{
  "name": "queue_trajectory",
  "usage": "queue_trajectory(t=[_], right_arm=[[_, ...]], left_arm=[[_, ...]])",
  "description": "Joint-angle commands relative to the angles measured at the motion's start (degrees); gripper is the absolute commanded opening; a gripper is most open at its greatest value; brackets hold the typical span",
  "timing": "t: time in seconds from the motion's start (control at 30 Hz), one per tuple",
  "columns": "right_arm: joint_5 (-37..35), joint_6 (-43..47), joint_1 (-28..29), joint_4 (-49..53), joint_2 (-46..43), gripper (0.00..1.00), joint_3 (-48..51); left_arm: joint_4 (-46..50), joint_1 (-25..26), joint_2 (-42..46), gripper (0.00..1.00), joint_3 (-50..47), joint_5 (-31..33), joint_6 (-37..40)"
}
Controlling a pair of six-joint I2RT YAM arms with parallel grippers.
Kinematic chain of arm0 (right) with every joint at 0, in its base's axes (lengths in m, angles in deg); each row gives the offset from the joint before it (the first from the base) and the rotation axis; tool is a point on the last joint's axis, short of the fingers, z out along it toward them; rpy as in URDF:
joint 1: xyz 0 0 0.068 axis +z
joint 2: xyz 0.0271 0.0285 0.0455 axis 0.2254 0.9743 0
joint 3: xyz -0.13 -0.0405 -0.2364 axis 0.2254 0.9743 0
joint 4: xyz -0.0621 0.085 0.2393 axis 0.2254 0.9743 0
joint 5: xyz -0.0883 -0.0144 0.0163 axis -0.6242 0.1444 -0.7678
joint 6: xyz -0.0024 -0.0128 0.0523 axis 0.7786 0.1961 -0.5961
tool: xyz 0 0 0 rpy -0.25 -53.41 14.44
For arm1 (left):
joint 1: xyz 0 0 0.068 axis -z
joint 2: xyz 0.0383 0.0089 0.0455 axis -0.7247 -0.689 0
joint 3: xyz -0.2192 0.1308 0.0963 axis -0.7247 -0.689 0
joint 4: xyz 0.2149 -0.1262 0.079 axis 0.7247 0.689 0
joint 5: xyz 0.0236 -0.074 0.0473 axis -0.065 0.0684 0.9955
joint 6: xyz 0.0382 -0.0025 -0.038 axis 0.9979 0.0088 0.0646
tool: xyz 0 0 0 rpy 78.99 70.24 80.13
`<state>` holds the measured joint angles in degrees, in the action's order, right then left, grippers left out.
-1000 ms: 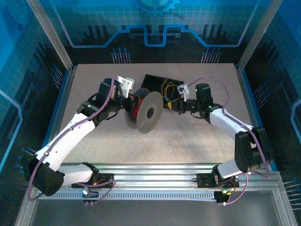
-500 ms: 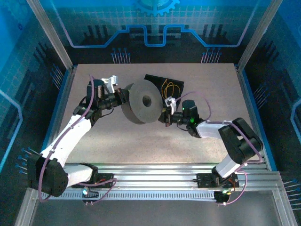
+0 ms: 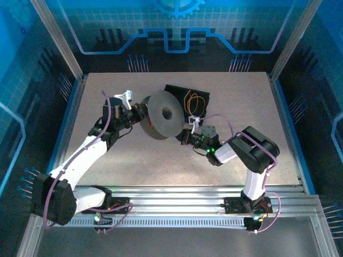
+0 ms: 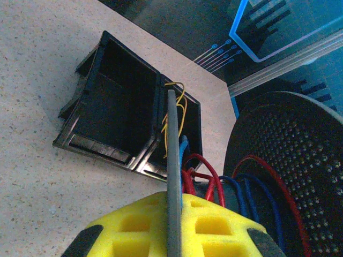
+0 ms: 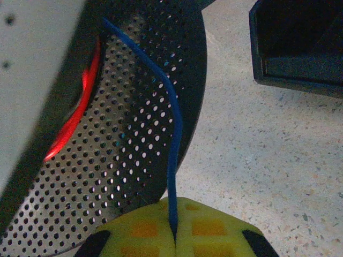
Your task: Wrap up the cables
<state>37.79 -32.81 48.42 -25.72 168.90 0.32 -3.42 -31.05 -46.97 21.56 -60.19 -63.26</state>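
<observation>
This is a robotics lab test cell, not a lived-in room. A speckled beige table is boxed in by slanted aluminium frame posts and blue wall panels printed with circuit-style lines, with a gear emblem at the top centre of the frame. Along the bottom of the top view, a slotted aluminium rail carries the bolted bases of two white-and-black robot arms, the left arm and the right arm.
</observation>
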Motion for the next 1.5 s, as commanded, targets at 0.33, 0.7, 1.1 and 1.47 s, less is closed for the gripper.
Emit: queue_trajectory(t=[0.33,0.7,1.1,1.47], right_arm=[[8.40,1.35,2.96,-9.11,-3.21,0.30,1.54],[6.23,12.66,3.71,21.39,-15.61,0.46,0.97],[-1.34,30.69,9.49,60.51,-34.29,0.58,-9.84],[-10.63,28.26,4.84,75.93,-38.81,0.65,-14.27]], left_arm=[[1.56,1.04,2.06,0.00,3.64,6.02,7.88],[12.18,0.95,1.73,0.00,8.26,10.43,14.07],[25.62,1.19,-4.93,0.00,15.02,17.54,21.03],[30.53,1.83,-8.63,0.00,19.22,27.58,25.87]])
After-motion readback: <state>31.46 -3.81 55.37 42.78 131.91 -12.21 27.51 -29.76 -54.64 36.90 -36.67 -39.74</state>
